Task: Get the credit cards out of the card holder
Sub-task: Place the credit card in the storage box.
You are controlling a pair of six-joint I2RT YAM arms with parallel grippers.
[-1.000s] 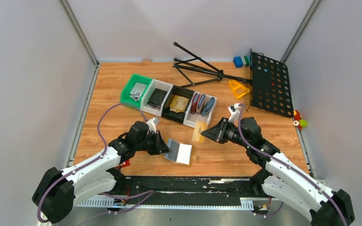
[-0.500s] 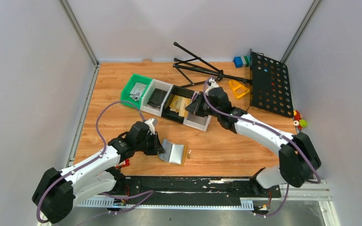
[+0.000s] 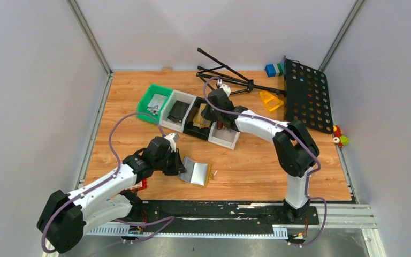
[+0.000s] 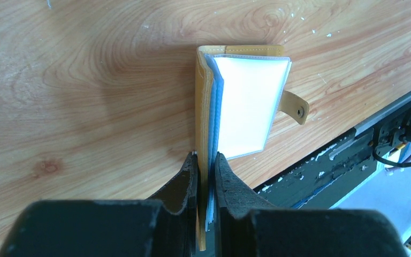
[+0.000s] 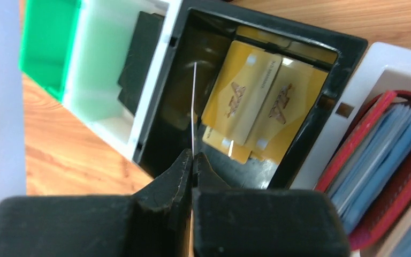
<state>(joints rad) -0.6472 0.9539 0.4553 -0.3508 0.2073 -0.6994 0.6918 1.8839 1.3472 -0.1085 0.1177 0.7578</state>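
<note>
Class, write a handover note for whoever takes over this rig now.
Left gripper: shut on the edge of the open mustard-yellow bifold card holder on the wooden table.
Right gripper: shut on a thin card seen edge-on, above the black bin.
Done: several gold-tan credit cards lie in that bin.
To do: drop the held card there; check the holder's pale sleeves, which look empty.

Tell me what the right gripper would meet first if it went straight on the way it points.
Likely the black bin's bare floor, beside the gold cards lying there; the card the right gripper pinches edge-on leads. Depth unclear.
</note>
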